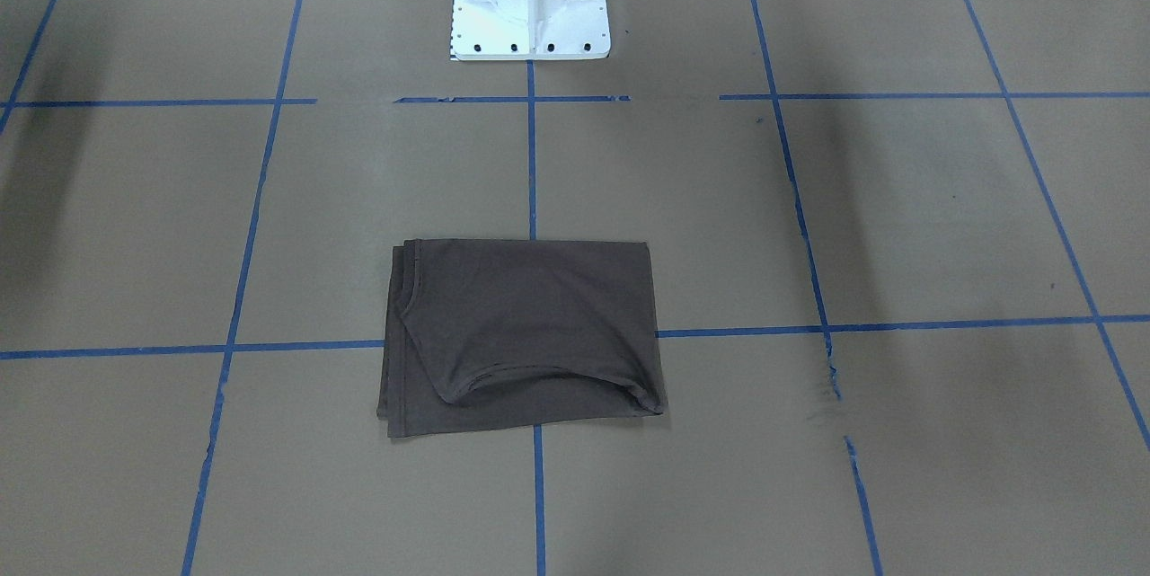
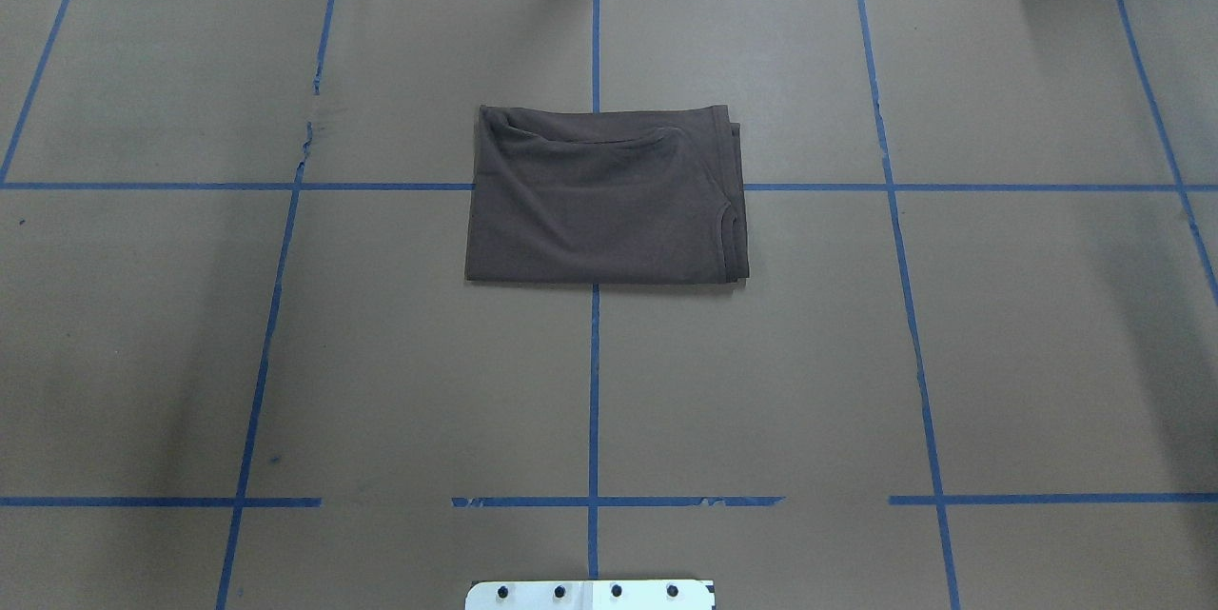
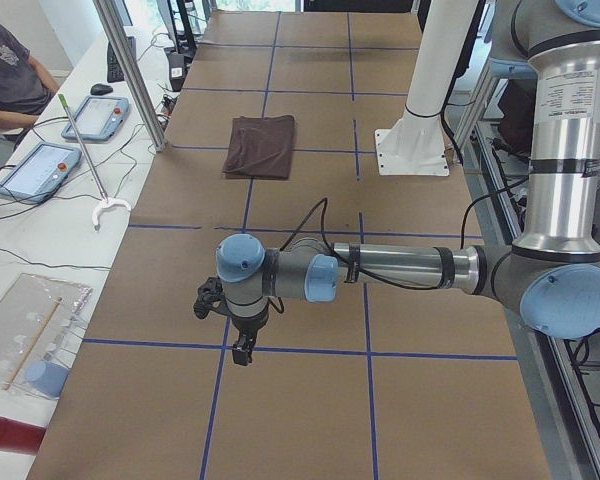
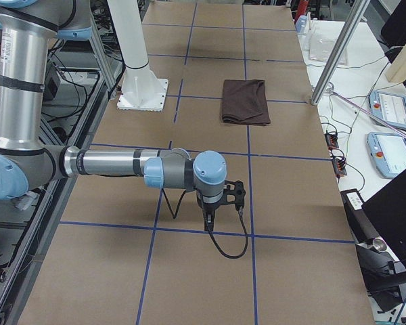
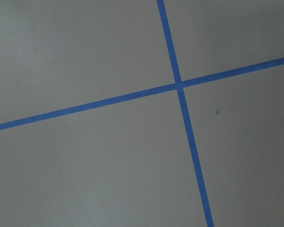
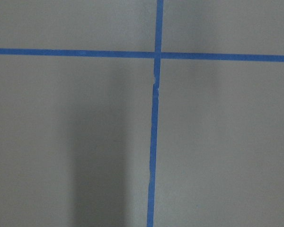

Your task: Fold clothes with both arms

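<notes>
T-shirt (image 2: 604, 196) already folded to a compact dark rectangle, lying flat mid-bench (image 2: 381, 353) across a crossing of blue tape lines (image 2: 595, 382), well apart from the white pedestal (image 1: 530, 1). Judged the closing stage: folding looks complete, both arms well clear of the cloth. Next move, probably none beyond keeping off, or at most flattening the raised ridge along one long edge. No grip on anything: left pincer (image 3: 242, 352) hanging over bare bench at one end, right pincer (image 4: 208, 222) likewise at the other, neither touching cloth. How far either stands apart: cannot tell, side views only.
</notes>
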You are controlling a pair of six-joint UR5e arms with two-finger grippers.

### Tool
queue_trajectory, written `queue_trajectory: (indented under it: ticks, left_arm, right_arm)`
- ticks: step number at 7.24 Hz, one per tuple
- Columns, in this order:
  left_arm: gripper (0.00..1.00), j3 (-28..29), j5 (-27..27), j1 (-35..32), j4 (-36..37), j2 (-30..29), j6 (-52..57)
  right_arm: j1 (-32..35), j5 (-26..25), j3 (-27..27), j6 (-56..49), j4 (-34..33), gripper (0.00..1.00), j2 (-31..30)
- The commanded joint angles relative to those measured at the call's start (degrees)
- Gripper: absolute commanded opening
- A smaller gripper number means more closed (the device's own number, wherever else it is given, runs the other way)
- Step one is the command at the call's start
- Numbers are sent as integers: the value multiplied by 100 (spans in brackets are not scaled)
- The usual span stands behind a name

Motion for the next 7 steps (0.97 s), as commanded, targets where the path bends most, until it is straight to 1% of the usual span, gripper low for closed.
queue_trajectory:
  ticks: [1,5,7]
  left_arm:
    - [100,2,0,-4,-7,-19,-7]
    - [100,-16,-9,-21,-7,-19,-68]
    - [100,2,-18,-21,-16,-10,-208]
  right_arm:
    - [-2,22,-562,-12,5,100,525]
    - [16,286,-562,84,84,100,508]
    - [24,286,-562,84,85,100,499]
